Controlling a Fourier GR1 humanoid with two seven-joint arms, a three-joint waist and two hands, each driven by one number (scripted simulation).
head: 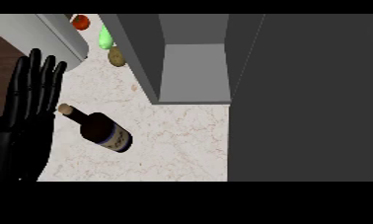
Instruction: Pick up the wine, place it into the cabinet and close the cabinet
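We see our left hand (29,104) at the left edge, open, its fingers straight and pointing up the view, holding nothing. Our right hand does not show. The wine (98,129) stands upright on the counter (175,144), just beside the hand, its corked neck pointing up. It is a dark bottle with a beige label. The cabinet (193,55) stands open beyond it, its door (306,94) swung wide at the right.
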